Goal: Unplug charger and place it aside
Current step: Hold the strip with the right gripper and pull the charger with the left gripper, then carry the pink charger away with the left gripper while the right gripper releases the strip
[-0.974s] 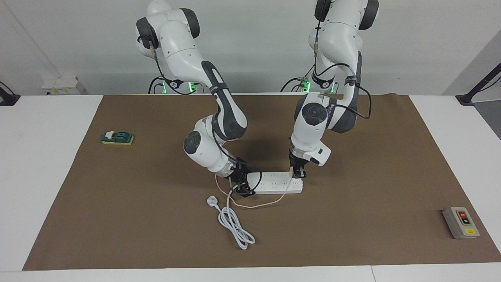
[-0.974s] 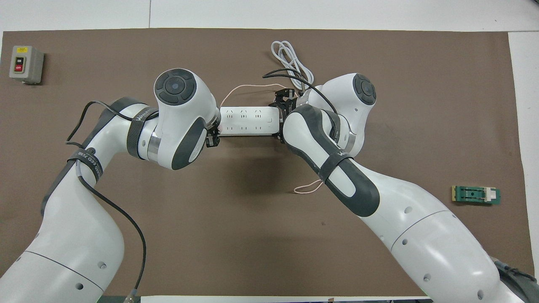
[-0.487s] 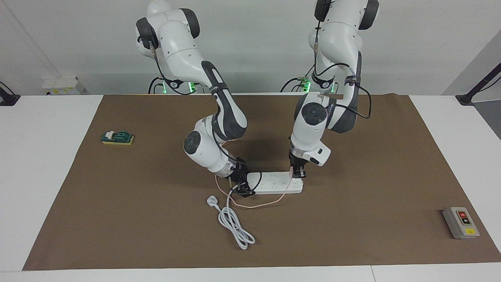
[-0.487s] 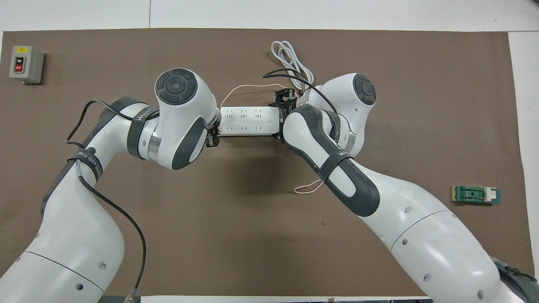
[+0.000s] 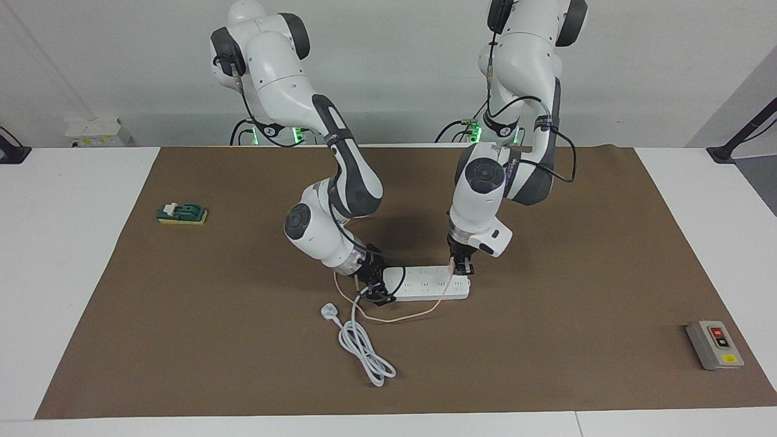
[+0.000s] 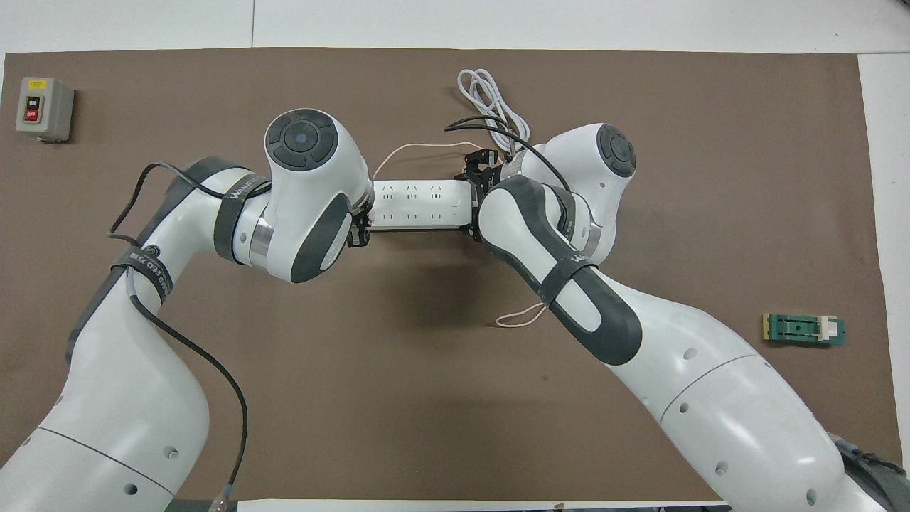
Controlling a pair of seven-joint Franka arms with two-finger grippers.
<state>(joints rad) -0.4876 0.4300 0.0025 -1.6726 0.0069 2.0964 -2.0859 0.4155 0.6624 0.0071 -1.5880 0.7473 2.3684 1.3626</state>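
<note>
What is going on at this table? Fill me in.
The left gripper is shut on the pink charger at the power strip's end toward the left arm; it looks just about pulled out. The right gripper is down on the strip's other end, apparently steadying it. The charger's thin cable trails across the mat.

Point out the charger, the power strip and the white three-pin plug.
charger (image 5: 451, 264): facing view, pink cube at the left gripper.
power strip (image 5: 425, 283): facing view, bare top face.
white three-pin plug (image 5: 328, 312): facing view, plug head.
</note>
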